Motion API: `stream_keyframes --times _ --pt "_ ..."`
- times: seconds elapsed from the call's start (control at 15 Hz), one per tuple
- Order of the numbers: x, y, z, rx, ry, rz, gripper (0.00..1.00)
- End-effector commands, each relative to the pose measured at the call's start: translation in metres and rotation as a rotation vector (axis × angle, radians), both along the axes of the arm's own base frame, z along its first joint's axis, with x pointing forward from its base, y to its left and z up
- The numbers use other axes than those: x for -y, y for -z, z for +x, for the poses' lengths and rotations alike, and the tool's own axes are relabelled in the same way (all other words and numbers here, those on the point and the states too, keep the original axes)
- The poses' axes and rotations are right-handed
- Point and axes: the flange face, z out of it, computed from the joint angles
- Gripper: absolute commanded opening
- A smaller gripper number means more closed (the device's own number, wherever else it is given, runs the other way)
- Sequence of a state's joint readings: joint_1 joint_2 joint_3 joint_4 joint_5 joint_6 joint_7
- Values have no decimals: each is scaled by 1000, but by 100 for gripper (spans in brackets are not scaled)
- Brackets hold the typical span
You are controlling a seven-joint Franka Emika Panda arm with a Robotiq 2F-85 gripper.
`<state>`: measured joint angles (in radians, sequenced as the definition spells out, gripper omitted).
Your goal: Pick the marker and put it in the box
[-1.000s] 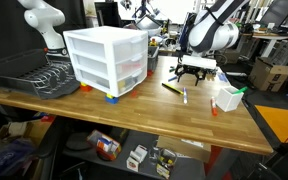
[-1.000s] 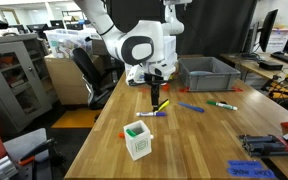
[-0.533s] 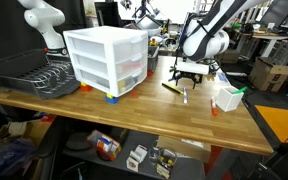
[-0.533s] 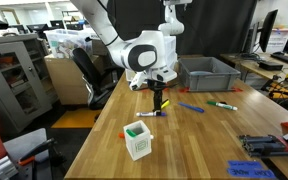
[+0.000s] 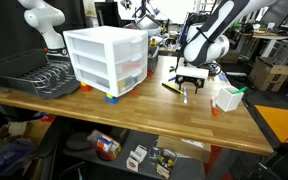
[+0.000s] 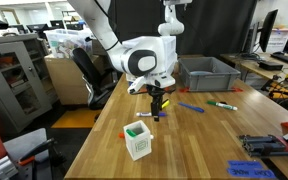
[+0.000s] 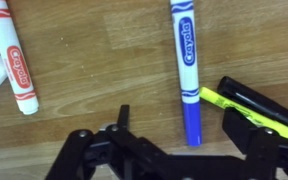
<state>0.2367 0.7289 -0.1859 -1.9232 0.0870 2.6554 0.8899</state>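
Light: bright, even, overhead | Shadows: soft, short on surface | Glare: faint | Focus: exterior views grainy; wrist view soft, pincer dark, blurred

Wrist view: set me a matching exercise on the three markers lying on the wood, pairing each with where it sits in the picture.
Things:
1. blue marker
2. red marker
3. yellow-and-black marker

Places:
A. far left of the picture, tilted slightly
B. right side, lying at a clear slant
C. middle of the picture, running nearly straight from top to bottom

Pairs: 1-C, 2-A, 3-B
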Motion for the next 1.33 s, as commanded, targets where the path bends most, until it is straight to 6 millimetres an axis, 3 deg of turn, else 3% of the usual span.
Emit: stream_keyframes --times 0.0,0.07,0.13,0.67,0.8,1.0,1.27 --pt "6 0 -1 -10 33 -18 72" --pt "6 1 -2 -12 36 -17 61" --pt "6 1 -2 -12 38 -16 60" --pt "0 -5 2 1 56 4 3" --pt "-2 -7 3 6 56 6 0" --pt "-8 -21 2 24 43 20 4" --pt "-27 -73 -1 96 5 8 4"
